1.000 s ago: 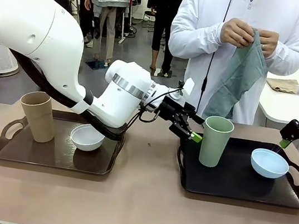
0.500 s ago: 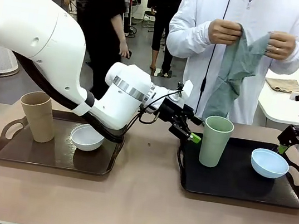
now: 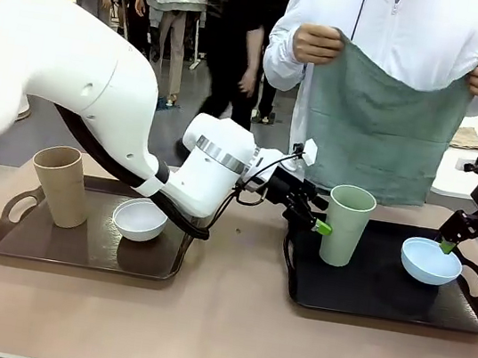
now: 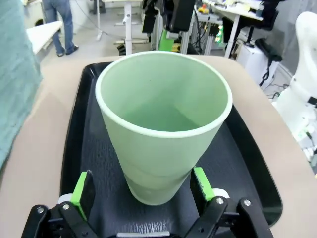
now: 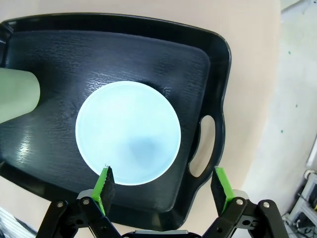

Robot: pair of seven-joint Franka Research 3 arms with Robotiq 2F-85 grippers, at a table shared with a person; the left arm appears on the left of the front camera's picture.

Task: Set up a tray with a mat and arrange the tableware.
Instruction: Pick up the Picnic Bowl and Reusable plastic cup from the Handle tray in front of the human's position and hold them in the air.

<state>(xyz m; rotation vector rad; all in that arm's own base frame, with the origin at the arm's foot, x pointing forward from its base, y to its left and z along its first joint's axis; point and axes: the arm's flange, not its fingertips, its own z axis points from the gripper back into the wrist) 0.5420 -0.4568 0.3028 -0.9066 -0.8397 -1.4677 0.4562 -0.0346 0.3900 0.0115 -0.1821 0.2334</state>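
Note:
A person across the table holds a grey-green mat (image 3: 383, 119) spread wide between both hands. On the black tray (image 3: 381, 313) stand a pale green tumbler (image 3: 346, 224) and a light blue bowl (image 3: 430, 261). My left gripper (image 3: 318, 225) is open at the tumbler's left side. In the left wrist view the tumbler (image 4: 163, 124) rises between the spread fingers of that gripper (image 4: 142, 174), ungripped. My right gripper (image 3: 448, 244) hovers open above the bowl's far rim. The right wrist view has the bowl (image 5: 128, 133) just ahead of this gripper (image 5: 162, 182).
A brown tray (image 3: 74, 261) at the left holds a tan tumbler (image 3: 60, 186) and a white bowl (image 3: 139, 218). My left arm arcs over that tray's right end. Bare tabletop (image 3: 215, 338) lies along the near edge. People walk about behind the person.
The person has shaken the bunched cloth out into a wide flat sheet. My left gripper has edged right toward the green tumbler. My right gripper has dropped slightly toward the blue bowl.

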